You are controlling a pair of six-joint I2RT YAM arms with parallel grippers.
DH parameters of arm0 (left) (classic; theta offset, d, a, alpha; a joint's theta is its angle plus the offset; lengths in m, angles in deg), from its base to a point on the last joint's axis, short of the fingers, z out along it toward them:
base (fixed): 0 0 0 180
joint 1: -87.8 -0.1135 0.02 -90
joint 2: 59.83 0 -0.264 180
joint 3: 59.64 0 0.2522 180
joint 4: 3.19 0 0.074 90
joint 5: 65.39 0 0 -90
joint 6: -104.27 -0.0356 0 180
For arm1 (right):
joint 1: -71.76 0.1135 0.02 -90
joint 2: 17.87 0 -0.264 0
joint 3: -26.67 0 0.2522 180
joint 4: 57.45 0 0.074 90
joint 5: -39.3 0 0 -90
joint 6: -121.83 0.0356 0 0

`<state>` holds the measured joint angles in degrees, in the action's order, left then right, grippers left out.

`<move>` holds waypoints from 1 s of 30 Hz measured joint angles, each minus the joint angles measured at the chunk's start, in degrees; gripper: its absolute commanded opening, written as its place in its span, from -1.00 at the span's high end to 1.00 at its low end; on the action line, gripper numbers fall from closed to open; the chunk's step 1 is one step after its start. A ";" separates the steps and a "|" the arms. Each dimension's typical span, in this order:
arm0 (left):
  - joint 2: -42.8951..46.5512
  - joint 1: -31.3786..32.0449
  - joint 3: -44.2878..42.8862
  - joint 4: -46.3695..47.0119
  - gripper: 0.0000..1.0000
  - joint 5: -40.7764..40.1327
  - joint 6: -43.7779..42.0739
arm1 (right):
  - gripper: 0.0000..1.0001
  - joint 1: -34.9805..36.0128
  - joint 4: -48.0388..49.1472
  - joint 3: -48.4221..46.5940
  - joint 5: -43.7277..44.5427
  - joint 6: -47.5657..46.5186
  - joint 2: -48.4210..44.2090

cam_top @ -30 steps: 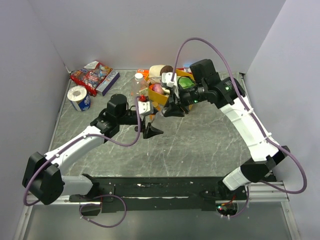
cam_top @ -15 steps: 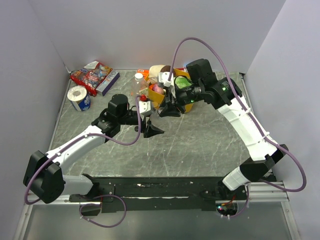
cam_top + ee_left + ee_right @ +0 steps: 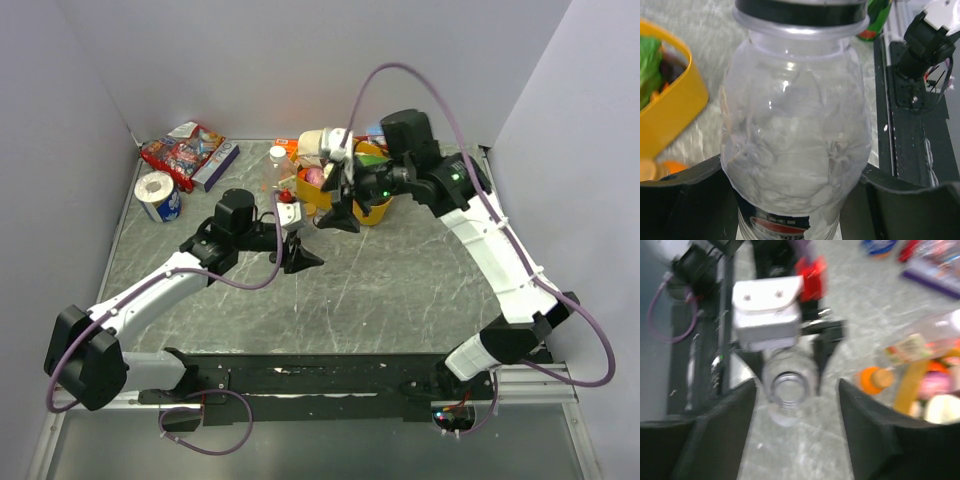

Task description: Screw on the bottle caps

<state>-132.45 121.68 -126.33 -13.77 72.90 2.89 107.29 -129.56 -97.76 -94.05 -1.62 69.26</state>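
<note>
The grey marbled table [image 3: 400,290] lies bare from the bottle to the near rail. A yellow bowl [image 3: 675,115] sits close by. The right gripper [image 3: 340,215] hangs above with its fingers spread. The left gripper [image 3: 795,200] pinches the clear greyish bottle [image 3: 795,125] upright at mid-table. The bottle's mouth looks open from above, and its red-white-blue label [image 3: 772,224] is unreadable.

Between my left gripper's [image 3: 795,210] matt black plastic fingers [image 3: 685,200] I see the bottle [image 3: 795,125] as thin, clear greyish plastic, crinkled and glossy with bright glints, while the bowl [image 3: 675,110] beside the fingers looks like smooth, shiny yellow plastic and the table [image 3: 695,20] beyond them has a faintly sheened grey marbled surface.
</note>
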 measured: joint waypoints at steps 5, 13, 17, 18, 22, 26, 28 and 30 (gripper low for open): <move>5.57 -2.93 -0.24 -9.14 0.98 -3.28 -1.01 | -0.64 -7.02 11.02 3.13 0.20 5.05 -4.90; 20.09 -16.74 -0.15 -14.36 0.97 -16.87 10.86 | -0.31 -6.64 8.61 -11.61 1.97 1.31 7.48; 24.30 -26.99 -0.55 -14.97 0.98 -25.51 17.68 | -0.17 -2.19 5.03 -15.47 4.83 -4.76 17.51; 24.94 -29.14 -0.68 -15.04 0.98 -27.28 18.99 | -0.11 -0.50 3.45 -15.93 5.18 -6.56 20.44; 27.36 -34.34 -0.68 -15.13 0.98 -32.70 22.71 | -0.02 4.61 -2.12 -16.98 6.27 -13.05 30.12; 31.08 -37.05 -0.68 -15.17 0.98 -34.69 24.44 | 0.00 7.82 -4.92 -17.92 8.04 -15.17 38.23; 33.35 -37.55 -0.39 -15.17 0.98 -34.80 24.94 | -0.06 8.35 -4.48 -18.43 9.77 -12.85 41.24; 35.54 -37.77 0.42 -15.32 0.98 -34.67 25.70 | -0.06 8.33 -2.69 -18.56 12.00 -9.27 43.45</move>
<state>-96.91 83.92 -125.91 -29.09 38.24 28.60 115.61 -132.25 -116.32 -82.05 -10.89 112.71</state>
